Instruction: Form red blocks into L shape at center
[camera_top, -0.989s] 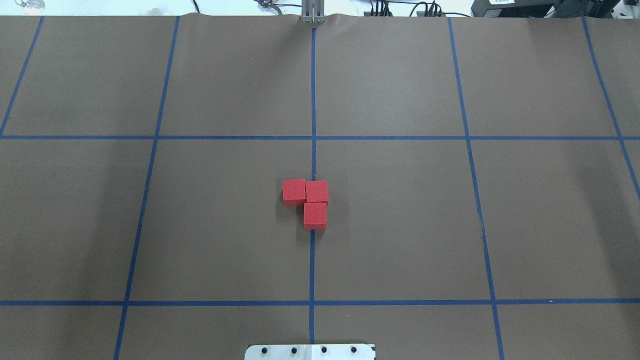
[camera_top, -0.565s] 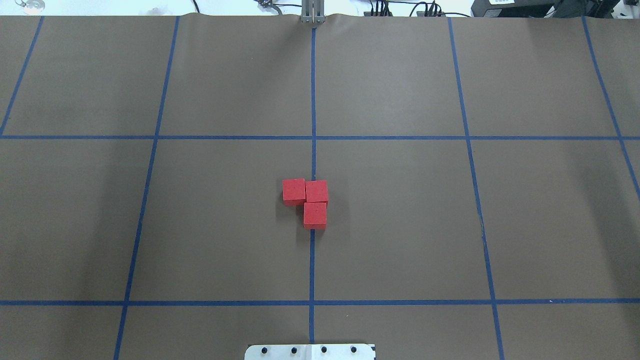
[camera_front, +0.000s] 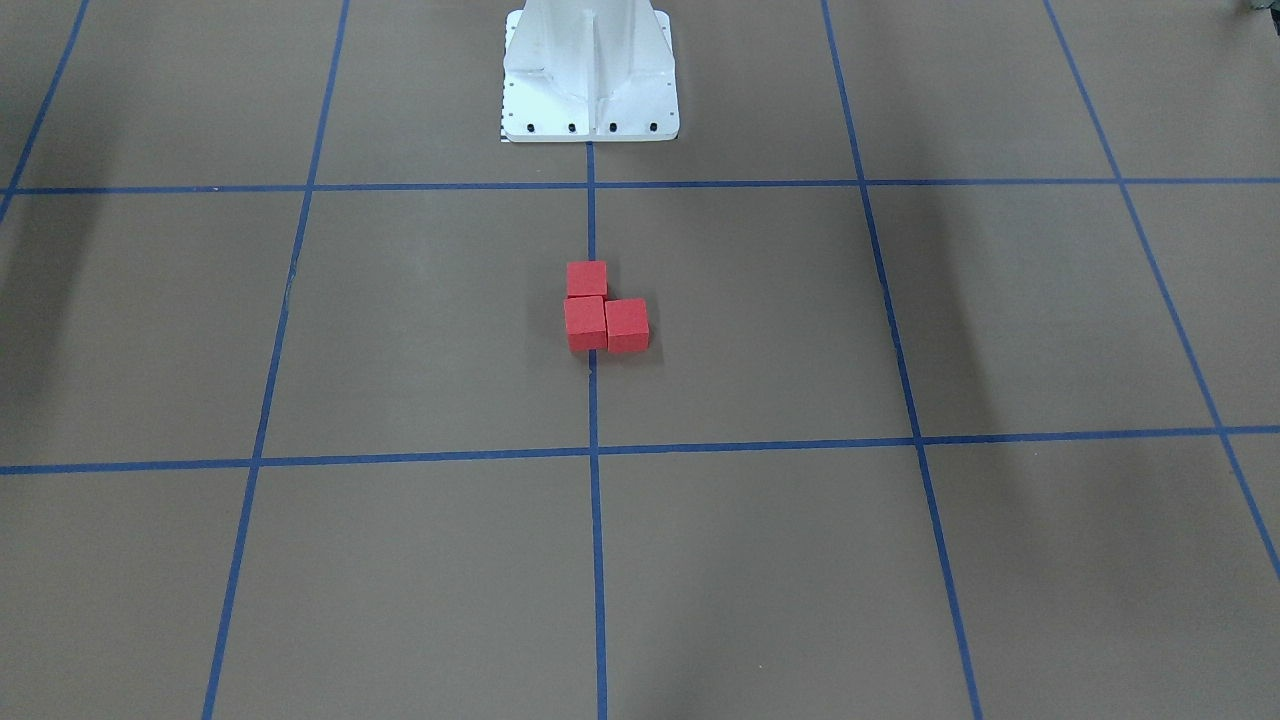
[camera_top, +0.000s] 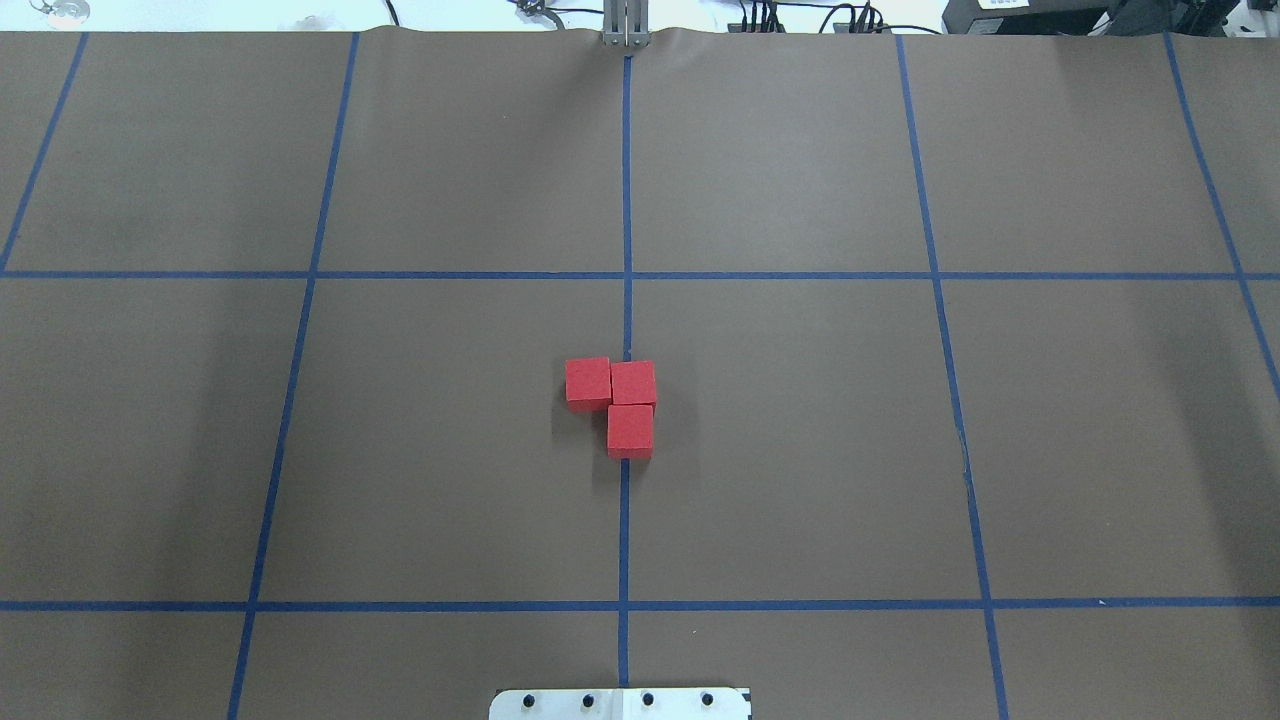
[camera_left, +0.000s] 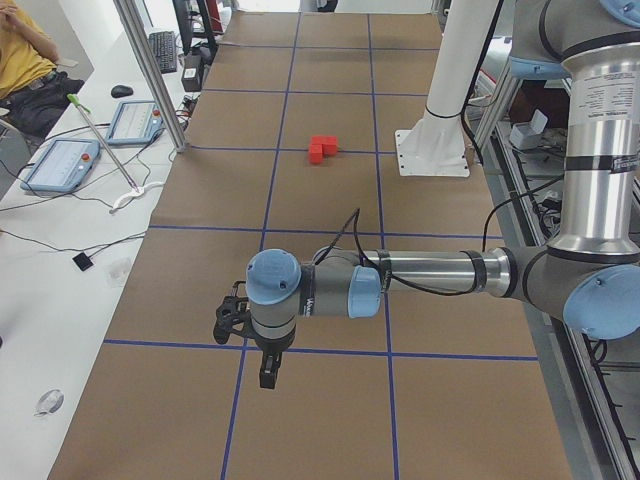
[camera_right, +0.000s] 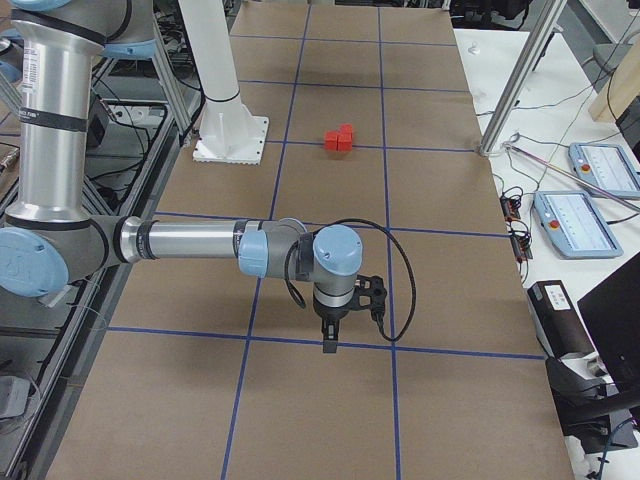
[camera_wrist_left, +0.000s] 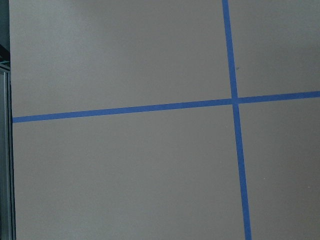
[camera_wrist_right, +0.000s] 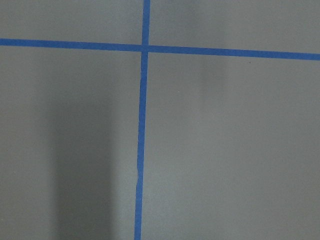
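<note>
Three red blocks (camera_top: 633, 385) sit at the center (camera_top: 700, 400) of the brown surface (camera_top: 1100, 450). They touch each other and make an L shape. Two of them lie on the middle blue line (camera_top: 626, 200). The third is pressed against the left side of the far one. The left tool (camera_left: 268, 372) and the right tool (camera_right: 329, 338) hang over the surface, well apart from the blocks. I cannot tell if either tool is open or closed.
</note>
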